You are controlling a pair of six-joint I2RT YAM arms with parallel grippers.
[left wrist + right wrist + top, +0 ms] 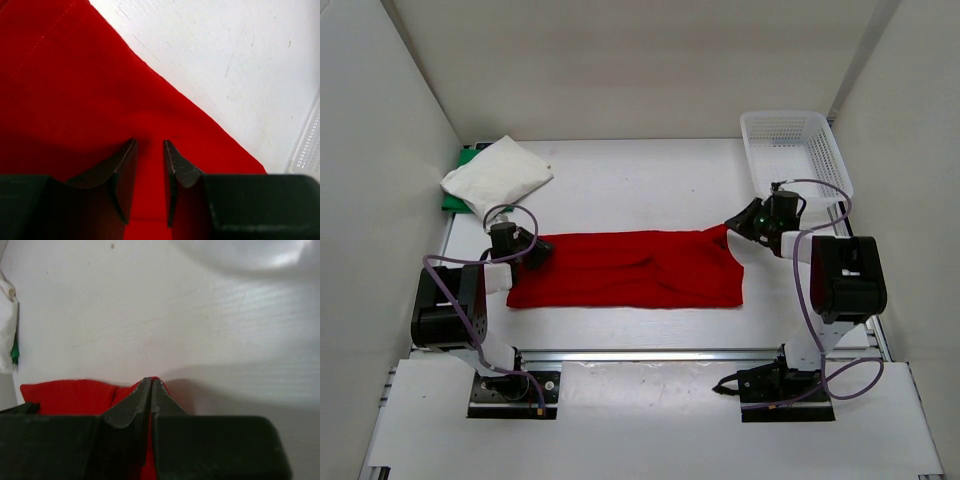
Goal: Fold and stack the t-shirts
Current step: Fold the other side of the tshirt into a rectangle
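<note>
Red t-shirt (630, 270) spread across the table (640, 180): light, limp, it'll sag wherever I don't hold it. My right jaws are pinched shut on its far right corner, and my left jaws stand apart over the far left corner. Corners are the hold.

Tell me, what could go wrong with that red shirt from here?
1. The right gripper pinches only the corner of the red t-shirt, so it might slip out when lifted.
2. The left gripper has its jaws apart around the cloth; if that hold is loose, one side may drag and wrinkle the fold.
</note>
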